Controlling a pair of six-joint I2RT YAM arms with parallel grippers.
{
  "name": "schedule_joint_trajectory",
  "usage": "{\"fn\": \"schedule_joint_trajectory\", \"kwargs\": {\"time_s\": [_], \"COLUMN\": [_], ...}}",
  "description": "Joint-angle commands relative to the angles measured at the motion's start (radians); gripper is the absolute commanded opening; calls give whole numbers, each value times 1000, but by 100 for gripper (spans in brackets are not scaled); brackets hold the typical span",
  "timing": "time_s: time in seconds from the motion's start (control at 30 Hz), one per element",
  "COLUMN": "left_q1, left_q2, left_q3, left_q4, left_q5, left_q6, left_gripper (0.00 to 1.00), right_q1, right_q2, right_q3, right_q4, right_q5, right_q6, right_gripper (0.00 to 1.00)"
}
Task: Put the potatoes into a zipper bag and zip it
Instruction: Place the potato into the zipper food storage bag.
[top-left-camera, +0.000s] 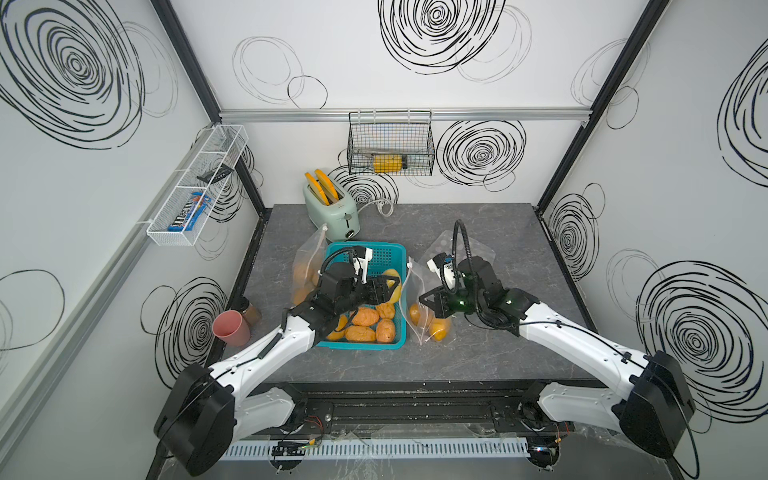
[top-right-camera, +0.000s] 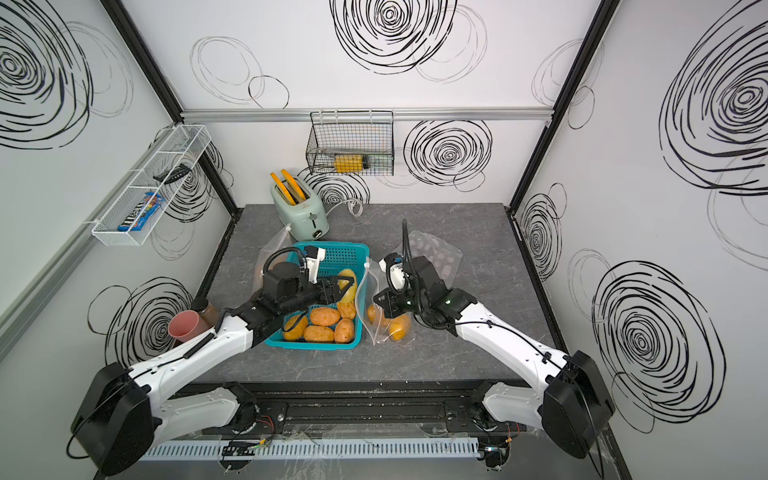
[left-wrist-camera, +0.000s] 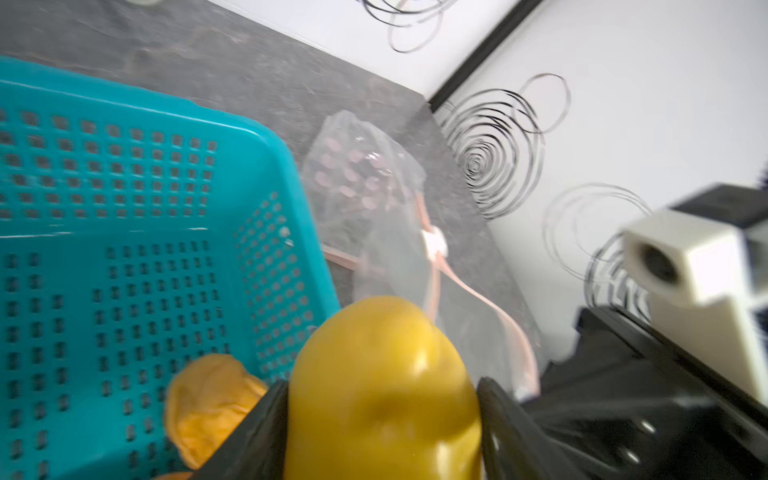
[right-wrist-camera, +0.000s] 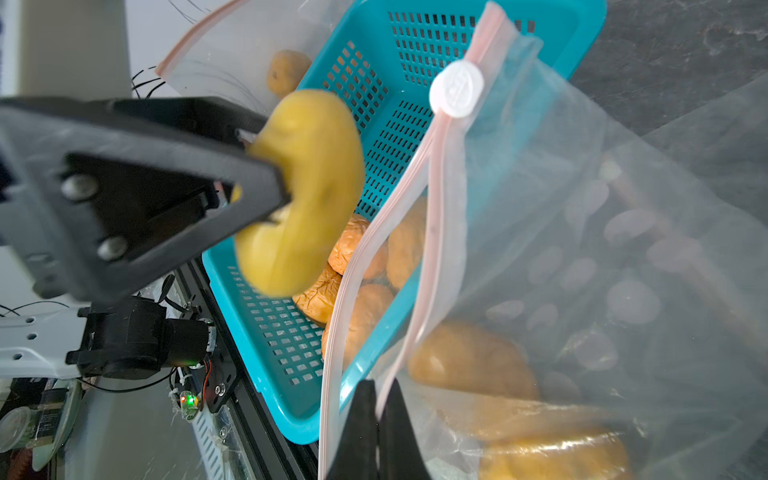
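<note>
My left gripper (left-wrist-camera: 382, 401) is shut on a pale yellow potato (left-wrist-camera: 382, 390) and holds it above the right side of the teal basket (top-left-camera: 365, 345). Several orange-brown potatoes (top-left-camera: 365, 318) lie in that basket. Just right of the basket stands the clear zipper bag (right-wrist-camera: 582, 249), its white slider (right-wrist-camera: 456, 89) at the far end of the pink zip. My right gripper (right-wrist-camera: 380, 390) is shut on the bag's near rim, and the mouth gapes toward the basket. A few potatoes (top-left-camera: 438, 330) lie inside the bag. In both top views the yellow potato (top-right-camera: 349, 286) hangs close to the bag's mouth.
A second clear bag (top-left-camera: 305, 270) with potatoes stands left of the basket. A mint toaster (top-left-camera: 332, 205) with orange slices is at the back. A flat dotted bag (top-left-camera: 473, 249) lies behind my right arm. A pink cup (top-left-camera: 231, 327) stands at the table's left edge.
</note>
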Motion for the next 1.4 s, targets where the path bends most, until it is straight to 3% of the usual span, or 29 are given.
{"fn": "schedule_joint_trajectory", "kwargs": {"time_s": [0.0, 0.3, 0.47, 1.37], "left_q1": [-64, -114, -107, -120], "left_q2": [-40, 66, 97, 171], "left_q3": [-3, 2, 37, 127], "left_q4": [109, 171, 33, -99], "left_q5": [73, 74, -43, -143], "left_q6": [-49, -76, -30, -9], "left_gripper": [58, 55, 56, 61], "right_q1": [-3, -4, -4, 36], "right_q2": [6, -5, -15, -21], "right_q3": [0, 9, 12, 30], "right_q4": [14, -1, -11, -15], "right_q5": [-7, -6, -2, -14], "right_q6": [-12, -17, -20, 0], "right_gripper": [0, 0, 0, 0]}}
